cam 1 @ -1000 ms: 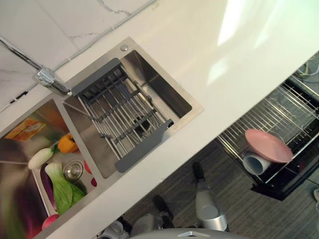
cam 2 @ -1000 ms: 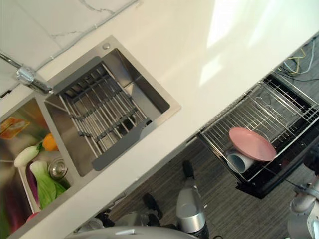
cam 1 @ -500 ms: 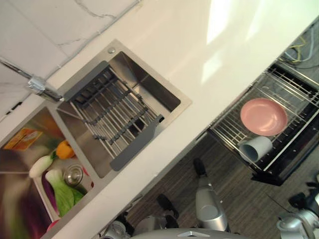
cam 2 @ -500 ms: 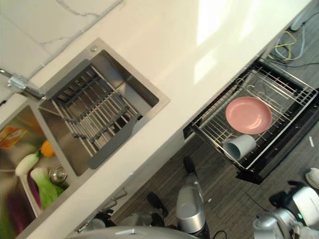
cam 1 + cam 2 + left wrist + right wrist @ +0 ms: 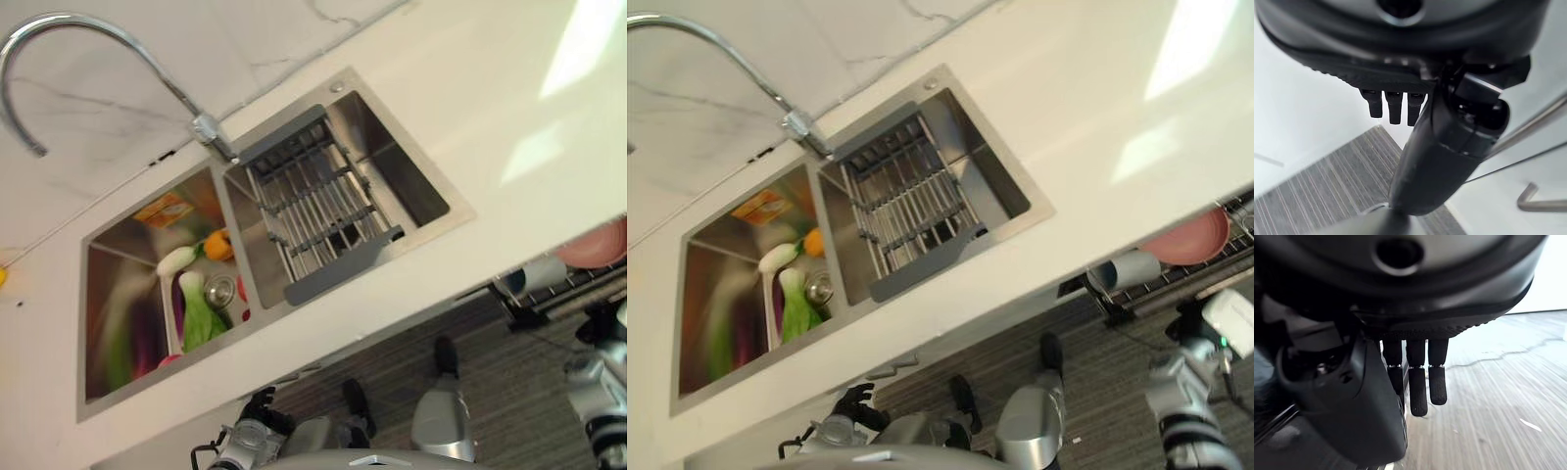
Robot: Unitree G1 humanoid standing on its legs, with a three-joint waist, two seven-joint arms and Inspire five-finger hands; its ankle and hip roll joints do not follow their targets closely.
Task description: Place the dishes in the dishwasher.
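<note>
We see the pink plate [image 5: 1187, 240] lying in the dishwasher rack [image 5: 1176, 279] beside the pale cup [image 5: 1125, 269], half tucked under the white countertop [image 5: 1097, 108]. Our right hand [image 5: 1418, 377] hangs below the rack over the grey floor [image 5: 1498, 396], fingers closed and empty, well apart from the plate. The left hand [image 5: 1393, 105] (open, holding nothing) hangs under the countertop, below the sink [image 5: 265, 255].

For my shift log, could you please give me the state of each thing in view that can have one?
Dishwasher rack: pulled out, loaded.
Pink plate: lying in the rack.
Cup: on its side in the rack.
Drying rack: spanning the right sink basin.
Left hand: open, empty.
Right hand: closed, empty.
</note>
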